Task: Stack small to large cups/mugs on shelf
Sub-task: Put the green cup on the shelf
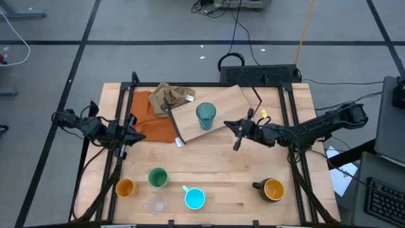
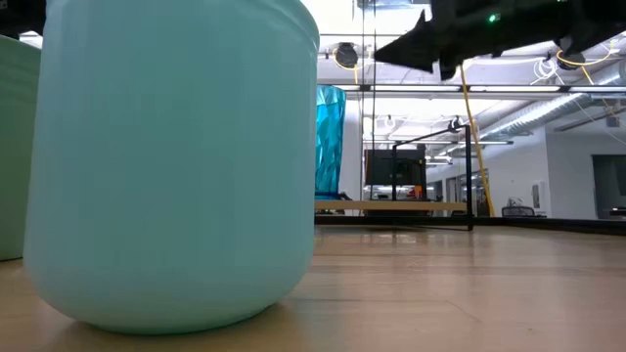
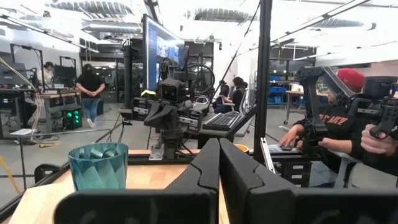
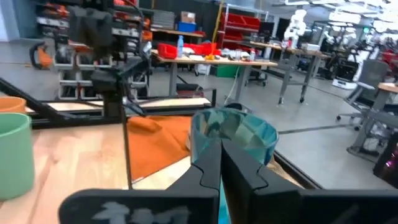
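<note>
Teal tumbler [image 1: 205,116] stands on the shelf [image 1: 215,114] (upright).

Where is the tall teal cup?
In the high view, the teal tumbler stands upright on the wooden shelf, at the table's far middle, beside the orange cloth.

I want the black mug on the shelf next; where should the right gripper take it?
Grip the black mug by its rim, coming from above: it stands upright, mouth open, handle pointing toward the table's middle. A finger inside the yellow-orange wall, one outside, away from the handle, likely holds best.
</note>
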